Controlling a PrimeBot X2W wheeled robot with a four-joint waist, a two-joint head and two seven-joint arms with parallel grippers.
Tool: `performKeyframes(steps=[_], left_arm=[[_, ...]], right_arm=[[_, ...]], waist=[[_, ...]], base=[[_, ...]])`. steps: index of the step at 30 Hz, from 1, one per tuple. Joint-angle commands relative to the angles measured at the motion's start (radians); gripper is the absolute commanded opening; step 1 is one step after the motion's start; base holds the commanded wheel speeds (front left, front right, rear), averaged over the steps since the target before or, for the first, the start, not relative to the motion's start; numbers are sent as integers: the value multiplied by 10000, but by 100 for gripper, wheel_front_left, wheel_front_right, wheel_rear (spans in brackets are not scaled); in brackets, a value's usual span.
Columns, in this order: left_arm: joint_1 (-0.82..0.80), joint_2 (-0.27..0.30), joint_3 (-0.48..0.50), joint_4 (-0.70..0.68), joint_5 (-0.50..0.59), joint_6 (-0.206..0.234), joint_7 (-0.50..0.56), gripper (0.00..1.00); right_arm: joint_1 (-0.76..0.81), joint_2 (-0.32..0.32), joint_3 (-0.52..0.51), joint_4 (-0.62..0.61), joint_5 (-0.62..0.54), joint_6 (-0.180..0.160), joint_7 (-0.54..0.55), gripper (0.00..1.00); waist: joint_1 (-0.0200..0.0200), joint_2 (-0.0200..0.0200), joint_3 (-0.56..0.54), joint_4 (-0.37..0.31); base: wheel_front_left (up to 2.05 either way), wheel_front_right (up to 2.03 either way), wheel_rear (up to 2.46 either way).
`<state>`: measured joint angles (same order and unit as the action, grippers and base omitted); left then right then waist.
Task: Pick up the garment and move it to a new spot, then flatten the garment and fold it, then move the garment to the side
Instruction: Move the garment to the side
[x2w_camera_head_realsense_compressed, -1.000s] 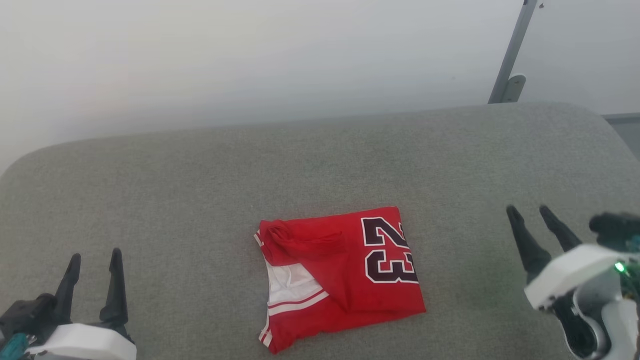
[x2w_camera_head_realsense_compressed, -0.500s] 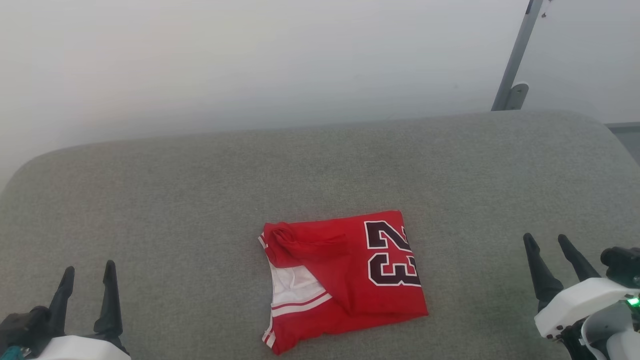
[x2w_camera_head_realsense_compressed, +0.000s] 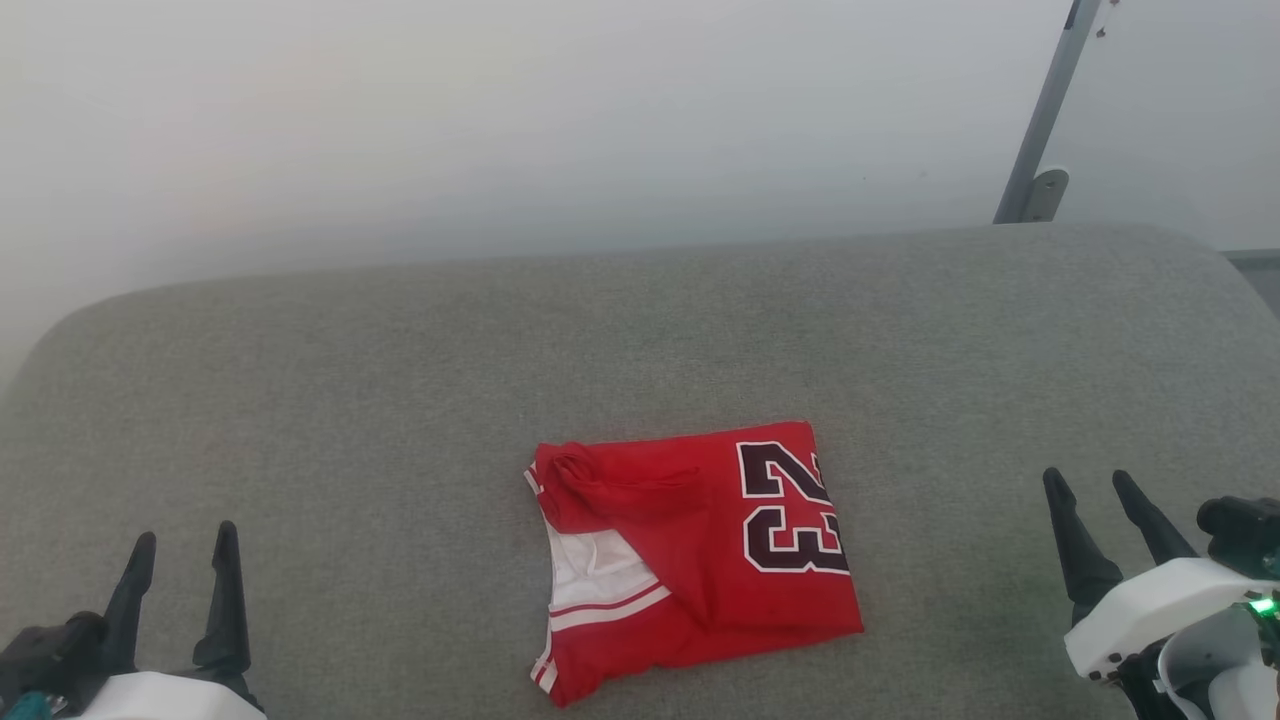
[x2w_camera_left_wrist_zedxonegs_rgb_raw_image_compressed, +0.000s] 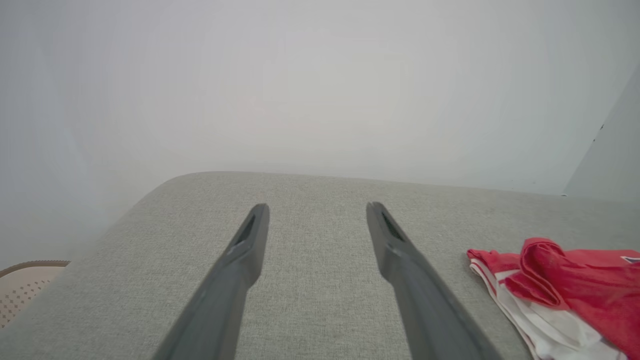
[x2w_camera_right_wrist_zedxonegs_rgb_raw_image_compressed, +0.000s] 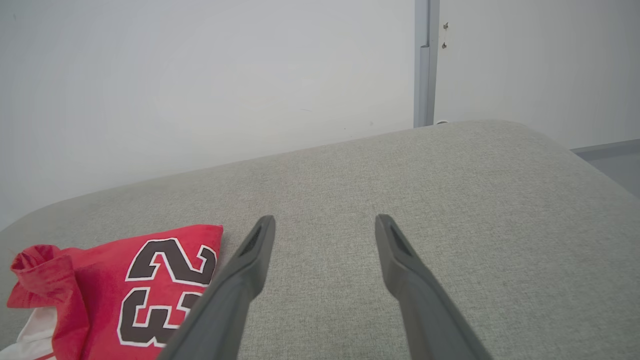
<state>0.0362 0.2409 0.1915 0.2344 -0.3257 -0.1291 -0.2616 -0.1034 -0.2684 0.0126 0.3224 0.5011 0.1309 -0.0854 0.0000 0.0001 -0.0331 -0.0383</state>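
Cushion (x2w_camera_head_realsense_compressed: 400, 400), grey and coarse-woven, spreads under everything, with a pale wall (x2w_camera_head_realsense_compressed: 500, 120) behind it at 12 o'clock and a slanted metal pole (x2w_camera_head_realsense_compressed: 1045, 110) at 1 o'clock.

The garment (x2w_camera_head_realsense_compressed: 700, 560) lies on the cushion just below the middle of the head view, toward 5 o'clock. It is folded into a rough rectangle and touched by neither arm. Its dark "23" (x2w_camera_head_realsense_compressed: 790, 505) lies along the 3 o'clock edge, a white sleeve (x2w_camera_head_realsense_compressed: 595, 570) peeks out at 8 o'clock, and a small roll of red cloth (x2w_camera_head_realsense_compressed: 580, 470) is bunched at the 10 o'clock corner.

The left gripper (x2w_camera_head_realsense_compressed: 187, 535) sits at 7 o'clock and the right gripper (x2w_camera_head_realsense_compressed: 1086, 477) at 4 o'clock. Each has its fingers spread wide with nothing between them, and both are well apart from the cloth.

Over the past second the right gripper has dropped back from higher up the 3 o'clock side toward the lower corner, and the left has hardly moved. The pole and the far cushion edge have slid slightly as well, so the head camera has shifted; the garment's small drift matches that, and it looks unmoved.

Both arms being empty suggests the fold is finished, though the bunched corner is untidy. Whether this spot already counts as "the side" cannot be judged; if not, a fresh grasp at an edge is needed.
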Motion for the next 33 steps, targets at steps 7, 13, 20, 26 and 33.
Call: performKeyframes(steps=[7,13,20,26,33], left_arm=[[-45,-51,-97,-39,-98,-15,-42,100],[-189,-93,-369,32,-60,-15,-42,100],[-511,-152,-769,113,-147,-15,-42,100],[-897,-222,-1156,251,-172,-15,-42,100],[-1316,-286,-1446,435,-233,-15,-42,100]], right_arm=[[55,97,284,-133,-27,-3,414,100],[-219,132,994,-158,287,-4,1107,100],[-591,-6,1531,7,445,-4,1892,100],[-1034,-139,1521,584,318,-4,2724,100],[-1309,-25,1176,1238,13,-4,4204,100]], waist=[[0,-1,77,388],[0,-1,226,1006],[0,-1,596,1711],[0,-1,1035,2316],[0,-1,1517,2797]], base=[[0,0,0],[0,0,0],[0,0,0],[0,0,0],[0,0,0]])
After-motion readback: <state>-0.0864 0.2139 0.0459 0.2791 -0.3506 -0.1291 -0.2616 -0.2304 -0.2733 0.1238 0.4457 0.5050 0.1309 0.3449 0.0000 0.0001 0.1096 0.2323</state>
